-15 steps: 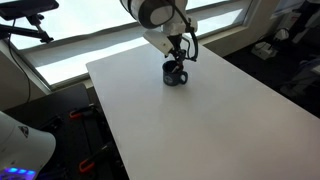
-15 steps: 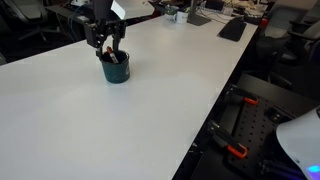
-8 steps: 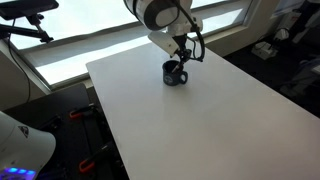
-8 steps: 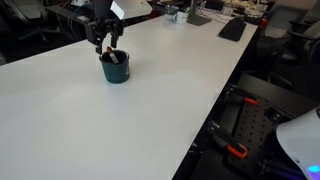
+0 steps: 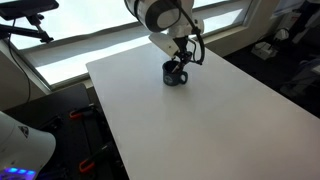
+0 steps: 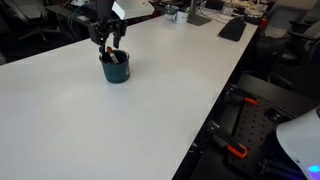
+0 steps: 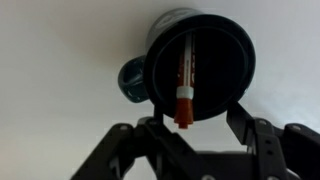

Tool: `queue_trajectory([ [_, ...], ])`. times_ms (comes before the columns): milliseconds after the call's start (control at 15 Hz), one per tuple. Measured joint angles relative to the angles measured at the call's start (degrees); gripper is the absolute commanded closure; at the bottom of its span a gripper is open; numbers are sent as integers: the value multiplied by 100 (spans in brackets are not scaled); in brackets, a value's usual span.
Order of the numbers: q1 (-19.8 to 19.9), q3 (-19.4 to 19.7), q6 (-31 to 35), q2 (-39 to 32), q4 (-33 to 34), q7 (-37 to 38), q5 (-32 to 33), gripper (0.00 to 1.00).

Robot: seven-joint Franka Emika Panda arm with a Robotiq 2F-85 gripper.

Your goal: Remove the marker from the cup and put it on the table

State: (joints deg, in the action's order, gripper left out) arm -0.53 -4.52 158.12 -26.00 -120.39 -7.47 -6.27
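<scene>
Gripper (image 7: 196, 128) right over the cup (image 7: 200, 40), jaws spread wide, with the fingers (image 7: 150, 135) standing either side of the near rim. The wrist view looks straight into the dark mouth. The marker (image 7: 185, 80) is inside, with a reddish body, a pale band and a red end pointing up at the camera. That end pokes out at the rim, in the gap between the fingers, and I can't see either one touching it. The handle (image 7: 133, 80) sticks out to the left in that view, clear of the gripper.

In an exterior view the gripper (image 5: 182, 57) hangs just above the cup (image 5: 175, 73). The cup stands on the white tabletop (image 5: 200, 120) near the far edge, on the window (image 5: 100, 45) side. There's lots of bare white surface from the cup down to the near edge, and more out to the right-hand edge.

In an exterior view the cup (image 6: 115, 68) sits well back with the gripper (image 6: 111, 46) low over it. The tabletop (image 6: 110, 125) spreads open toward the camera and across to its long right edge. The marker can be seen sticking up out of the cup in an exterior view.
</scene>
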Motion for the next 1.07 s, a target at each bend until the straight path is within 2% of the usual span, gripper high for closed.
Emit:
queue_trajectory([
  [200, -2, 18, -47, -3, -63, 152, 83, 37],
  [267, -2, 19, -54, -9, -90, 174, 90, 52],
  [333, -3, 19, -54, -11, -105, 183, 92, 61],
  [600, 1, 9, -54, -16, -171, 178, 101, 93],
  [667, 7, -12, -54, -17, -211, 161, 101, 99],
  [1067, 261, -382, -54, 9, -462, -479, 81, 99],
])
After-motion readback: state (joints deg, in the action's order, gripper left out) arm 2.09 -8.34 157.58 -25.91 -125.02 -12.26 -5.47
